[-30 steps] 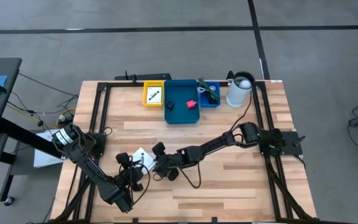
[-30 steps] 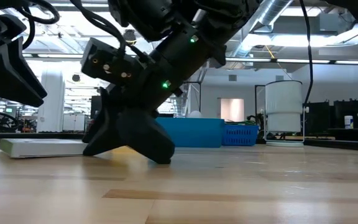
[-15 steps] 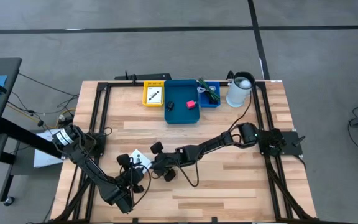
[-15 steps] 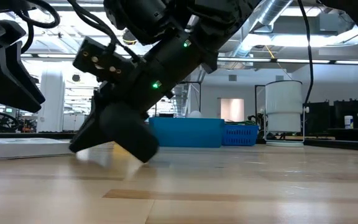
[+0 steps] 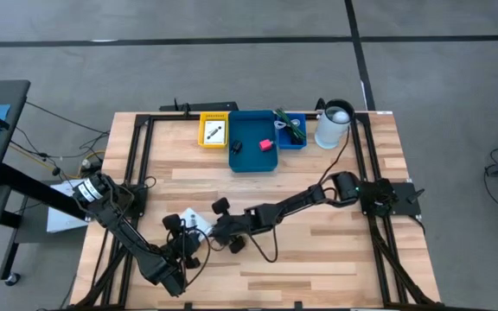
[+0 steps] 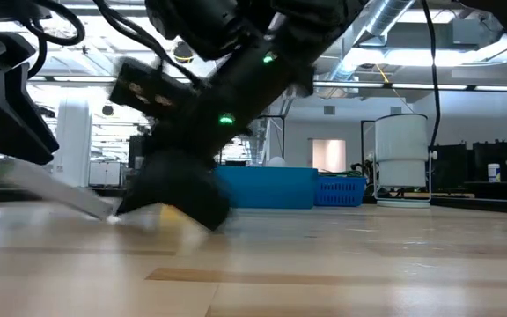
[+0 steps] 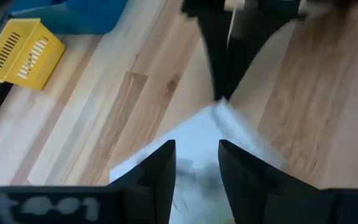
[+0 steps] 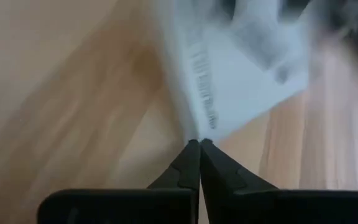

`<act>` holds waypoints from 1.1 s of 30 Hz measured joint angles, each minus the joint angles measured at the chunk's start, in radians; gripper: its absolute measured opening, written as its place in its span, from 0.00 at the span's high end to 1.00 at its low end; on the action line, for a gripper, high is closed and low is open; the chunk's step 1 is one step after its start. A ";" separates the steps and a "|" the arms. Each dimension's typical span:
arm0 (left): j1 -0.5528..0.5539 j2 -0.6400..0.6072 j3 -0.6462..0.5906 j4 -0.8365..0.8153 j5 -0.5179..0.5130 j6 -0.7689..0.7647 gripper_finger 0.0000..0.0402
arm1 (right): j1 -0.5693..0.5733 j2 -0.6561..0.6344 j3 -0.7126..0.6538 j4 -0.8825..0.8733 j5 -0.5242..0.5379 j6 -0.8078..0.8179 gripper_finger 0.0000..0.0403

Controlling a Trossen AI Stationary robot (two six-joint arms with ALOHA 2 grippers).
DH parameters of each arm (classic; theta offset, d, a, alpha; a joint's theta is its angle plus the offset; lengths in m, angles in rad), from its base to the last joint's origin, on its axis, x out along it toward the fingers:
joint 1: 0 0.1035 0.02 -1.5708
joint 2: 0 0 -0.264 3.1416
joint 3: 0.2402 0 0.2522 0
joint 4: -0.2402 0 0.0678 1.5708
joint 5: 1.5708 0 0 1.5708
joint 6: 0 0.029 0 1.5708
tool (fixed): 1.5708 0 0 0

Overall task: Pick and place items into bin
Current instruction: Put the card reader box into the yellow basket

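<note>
A white printed card (image 5: 199, 220) lies between my two grippers near the table's near left. In the low view the card (image 6: 55, 189) is tilted, its low end by my right gripper and its high end under my left gripper. My right gripper (image 5: 218, 226) is shut with its tips at one corner of the card. My left gripper (image 7: 196, 168) is open, its fingers standing over the card's other side. The blue bin (image 5: 256, 142) at the far edge holds a pink-red block (image 5: 266, 144) and a black piece (image 5: 237, 147). My right gripper meets the card's corner (image 8: 211, 127) with the tips of its shut fingers (image 8: 191, 163), slanting down from the table's right; pushing or pinching, I cannot tell. That corner stays at the table (image 6: 113, 214). My left gripper: whether its fingers (image 7: 160, 171) touch the card, I cannot tell.
A yellow tray (image 5: 213, 131) with a card sits left of the bin. A small blue basket (image 5: 290, 130) with a green stringy piece and a white cylinder (image 5: 334, 123) stand to its right. Bare wood (image 5: 318, 250) lies right of the grippers.
My right gripper has moved a little toward the table's left, closing shut, and pushed the card toward my left gripper. The card lay flat on the table a second ago; now its end by the left gripper is raised and it sits tilted.
</note>
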 joint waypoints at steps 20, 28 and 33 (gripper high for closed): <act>-0.004 -0.001 -0.017 0.009 0.021 0.000 0.72 | 0.044 -0.128 -0.018 -0.330 0.182 -0.044 1.00; 0.005 -0.001 -0.055 0.054 0.065 0.003 0.72 | 0.063 -0.125 -0.017 -0.148 0.193 -0.123 1.00; 0.005 -0.001 -0.055 0.068 0.061 0.004 0.72 | 0.046 -0.125 -0.016 -0.113 0.145 -0.137 1.00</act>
